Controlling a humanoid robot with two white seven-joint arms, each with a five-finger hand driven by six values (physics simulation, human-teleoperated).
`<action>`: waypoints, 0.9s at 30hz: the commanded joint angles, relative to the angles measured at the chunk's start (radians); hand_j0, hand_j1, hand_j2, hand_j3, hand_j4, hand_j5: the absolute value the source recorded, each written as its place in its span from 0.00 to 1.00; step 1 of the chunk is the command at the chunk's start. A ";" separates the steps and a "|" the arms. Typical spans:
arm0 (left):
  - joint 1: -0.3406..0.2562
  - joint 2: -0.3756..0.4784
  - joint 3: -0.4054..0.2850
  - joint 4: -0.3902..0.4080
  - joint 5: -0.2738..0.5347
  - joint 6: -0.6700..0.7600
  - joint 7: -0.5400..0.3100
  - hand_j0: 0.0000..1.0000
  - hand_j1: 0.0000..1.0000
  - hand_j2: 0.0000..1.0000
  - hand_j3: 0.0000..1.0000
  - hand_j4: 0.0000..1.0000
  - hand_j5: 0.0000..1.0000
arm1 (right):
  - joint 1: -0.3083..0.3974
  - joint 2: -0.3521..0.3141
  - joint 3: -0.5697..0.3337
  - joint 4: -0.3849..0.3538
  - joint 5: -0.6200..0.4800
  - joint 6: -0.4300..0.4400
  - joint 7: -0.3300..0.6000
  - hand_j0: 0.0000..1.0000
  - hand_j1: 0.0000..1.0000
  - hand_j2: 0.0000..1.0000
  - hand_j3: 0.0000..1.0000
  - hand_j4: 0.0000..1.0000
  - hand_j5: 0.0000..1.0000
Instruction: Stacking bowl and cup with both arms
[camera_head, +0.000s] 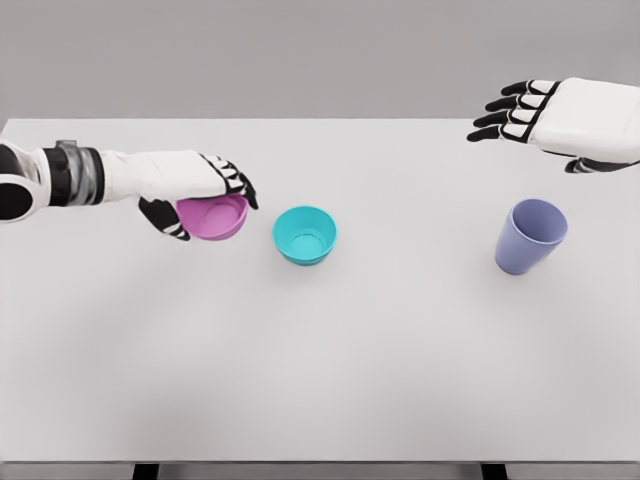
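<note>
Left hand fingers wrapped round pink bowl; right hand fingers spread, empty, above purple cup.

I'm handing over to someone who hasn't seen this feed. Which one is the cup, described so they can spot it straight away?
Start from the white table and look to its right half, below the open right hand hovering near the far edge. The cup stands there alone, upright and untouched. It is lavender-blue and taller than the teal bowl at the centre and the pink bowl in the left hand.
</note>
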 joint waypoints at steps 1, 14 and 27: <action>0.000 -0.010 -0.004 -0.011 0.004 0.001 0.001 0.65 0.65 0.65 0.65 0.65 0.65 | 0.000 -0.004 0.000 0.000 -0.004 0.003 -0.001 1.00 1.00 1.00 1.00 1.00 1.00; -0.018 -0.131 -0.010 -0.007 -0.014 0.012 0.001 0.65 0.65 0.65 0.65 0.65 0.65 | 0.015 -0.002 0.000 0.002 -0.004 0.003 -0.001 1.00 1.00 1.00 1.00 1.00 1.00; -0.021 -0.243 -0.027 0.079 -0.042 0.014 0.001 0.66 0.66 0.66 0.66 0.66 0.66 | 0.015 -0.010 -0.014 0.000 -0.004 0.003 -0.001 1.00 1.00 1.00 1.00 1.00 1.00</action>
